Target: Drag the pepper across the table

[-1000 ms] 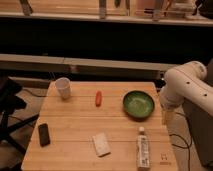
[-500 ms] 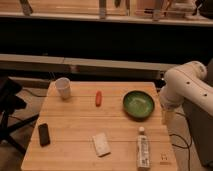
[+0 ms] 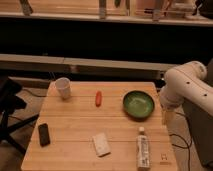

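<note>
The red-orange pepper (image 3: 98, 98) lies in the far middle of the light-wood counter (image 3: 75, 120), between a white cup (image 3: 63, 88) and a green bowl (image 3: 138, 104), touching neither. Nearer the front lie a black block (image 3: 44, 134) at the left, a white pad (image 3: 101, 144) in the middle and a white bottle (image 3: 143, 150) on its side at the right. The tool (image 3: 166, 116) hangs below the white arm (image 3: 185, 87) at the counter's right edge, just beside the bowl and well apart from the pepper.
</note>
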Controlling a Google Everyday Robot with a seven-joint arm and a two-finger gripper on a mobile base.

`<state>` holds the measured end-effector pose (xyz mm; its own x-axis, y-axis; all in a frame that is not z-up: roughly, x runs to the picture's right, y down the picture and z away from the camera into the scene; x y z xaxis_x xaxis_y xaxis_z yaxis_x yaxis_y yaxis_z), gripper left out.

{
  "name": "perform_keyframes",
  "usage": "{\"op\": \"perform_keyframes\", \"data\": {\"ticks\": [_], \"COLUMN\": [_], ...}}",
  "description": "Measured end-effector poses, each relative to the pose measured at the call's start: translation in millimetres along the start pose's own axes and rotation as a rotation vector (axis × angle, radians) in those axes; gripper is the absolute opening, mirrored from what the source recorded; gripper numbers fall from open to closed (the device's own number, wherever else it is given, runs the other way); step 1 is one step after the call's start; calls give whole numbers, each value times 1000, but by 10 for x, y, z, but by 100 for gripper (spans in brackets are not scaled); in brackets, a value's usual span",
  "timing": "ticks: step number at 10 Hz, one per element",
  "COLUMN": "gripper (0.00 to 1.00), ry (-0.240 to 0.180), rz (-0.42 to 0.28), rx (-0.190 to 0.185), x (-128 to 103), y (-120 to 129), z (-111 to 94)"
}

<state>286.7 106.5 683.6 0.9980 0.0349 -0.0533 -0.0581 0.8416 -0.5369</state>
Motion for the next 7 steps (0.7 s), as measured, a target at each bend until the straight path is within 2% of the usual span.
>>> {"op": "perform_keyframes", "data": {"ticks": [2, 5, 7], "gripper": [80, 80, 80], "ry": [15, 38, 48], "rz": [-24, -88, -102], "rx": [8, 27, 28], "x": [-58, -443, -498], "y": [-55, -280, -307], "z": [5, 28, 39]}}
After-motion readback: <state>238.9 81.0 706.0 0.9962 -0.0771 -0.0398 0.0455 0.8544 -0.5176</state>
